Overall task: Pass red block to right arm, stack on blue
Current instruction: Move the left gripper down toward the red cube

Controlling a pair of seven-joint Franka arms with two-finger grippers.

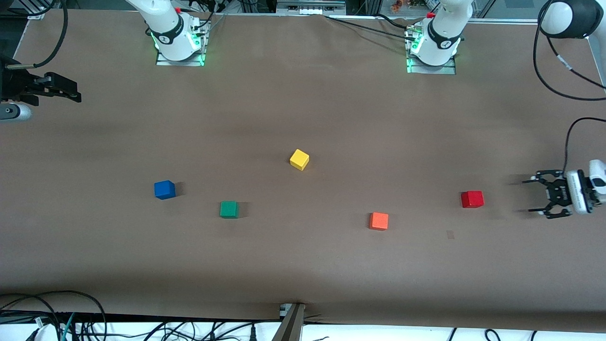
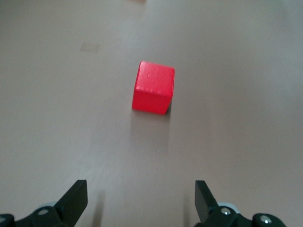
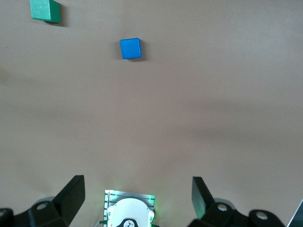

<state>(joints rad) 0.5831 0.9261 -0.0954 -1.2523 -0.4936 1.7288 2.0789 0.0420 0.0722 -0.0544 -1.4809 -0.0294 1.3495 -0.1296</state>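
Brown table point(image 1: 303, 109) bears five scattered cubes.

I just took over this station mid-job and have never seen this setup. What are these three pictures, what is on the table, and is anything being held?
Two robot arms are bolted along one edge of a brown table. The wide picture looks down from across the table; the other two come from cameras on each arm's wrist.

Five small cubes lie apart on the table: red block, orange cube, yellow cube, green cube and blue cube.

The left end effector is open beside the red block, at the left arm's end; its wrist view shows that block ahead of the fingers. The right end effector waits open at the right arm's end. Nothing is held.
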